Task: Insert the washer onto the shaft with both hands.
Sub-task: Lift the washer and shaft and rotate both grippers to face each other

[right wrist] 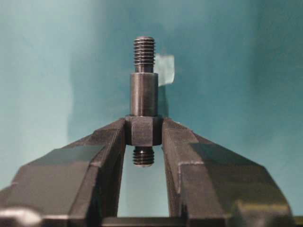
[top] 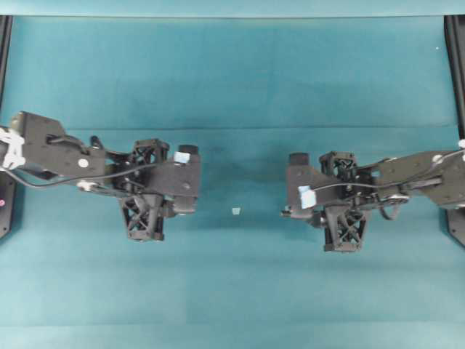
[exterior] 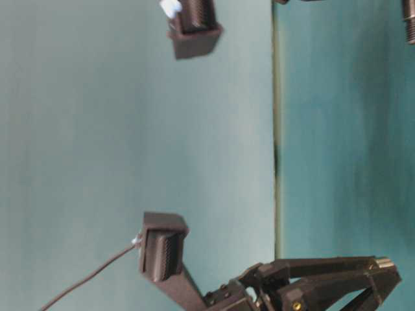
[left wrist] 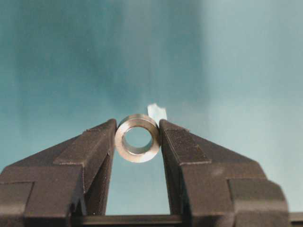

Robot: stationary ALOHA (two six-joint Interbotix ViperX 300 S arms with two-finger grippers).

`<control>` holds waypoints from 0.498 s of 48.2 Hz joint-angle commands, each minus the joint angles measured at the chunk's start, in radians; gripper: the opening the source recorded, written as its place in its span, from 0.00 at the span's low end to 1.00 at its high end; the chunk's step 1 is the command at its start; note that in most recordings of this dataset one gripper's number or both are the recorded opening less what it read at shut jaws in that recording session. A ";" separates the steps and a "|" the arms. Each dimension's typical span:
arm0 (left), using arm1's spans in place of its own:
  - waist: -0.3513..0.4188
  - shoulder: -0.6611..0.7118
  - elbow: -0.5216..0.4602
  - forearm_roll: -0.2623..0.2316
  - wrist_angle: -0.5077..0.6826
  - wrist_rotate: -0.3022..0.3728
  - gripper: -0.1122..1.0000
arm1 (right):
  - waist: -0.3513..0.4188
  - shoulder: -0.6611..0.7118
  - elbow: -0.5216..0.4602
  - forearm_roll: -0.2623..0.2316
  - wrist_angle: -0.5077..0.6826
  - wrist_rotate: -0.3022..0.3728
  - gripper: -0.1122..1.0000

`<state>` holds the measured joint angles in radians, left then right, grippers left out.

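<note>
Left end effector [left wrist: 138, 137] gripping washer [left wrist: 138, 138], right end effector [right wrist: 143, 130] clamping shaft [right wrist: 143, 97] (threaded tip up)

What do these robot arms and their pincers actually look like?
Both are matte black. The left end effector and right end effector have wedge-shaped fingers, lattice-patterned bodies, thin black cables, and pale blue and white tape tags.

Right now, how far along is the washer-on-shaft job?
Pickup looks done: the left gripper pinches the washer and the right gripper clamps the shaft by its hex collar. Both arms hover apart over the table. Bringing them together, aligning the hole with the threaded tip and sliding it on remain.
</note>
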<state>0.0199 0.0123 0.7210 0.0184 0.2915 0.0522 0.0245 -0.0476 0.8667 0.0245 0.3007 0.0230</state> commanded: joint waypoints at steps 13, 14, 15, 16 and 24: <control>-0.003 -0.063 0.034 0.003 -0.160 -0.003 0.42 | 0.002 -0.038 0.008 -0.002 -0.071 0.008 0.10; -0.003 -0.066 0.038 0.003 -0.170 -0.005 0.42 | 0.003 -0.037 0.008 -0.002 -0.074 0.008 0.10; -0.003 -0.067 0.041 0.003 -0.176 -0.008 0.42 | 0.002 -0.038 0.009 -0.002 -0.078 0.008 0.10; -0.005 -0.069 0.043 0.003 -0.181 -0.011 0.42 | 0.003 -0.038 0.009 -0.002 -0.087 0.008 0.10; -0.003 -0.083 0.064 0.003 -0.247 -0.046 0.42 | 0.003 -0.055 0.035 0.000 -0.186 0.011 0.10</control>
<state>0.0184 -0.0460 0.7854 0.0199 0.0813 0.0153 0.0245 -0.0752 0.8974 0.0245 0.1657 0.0245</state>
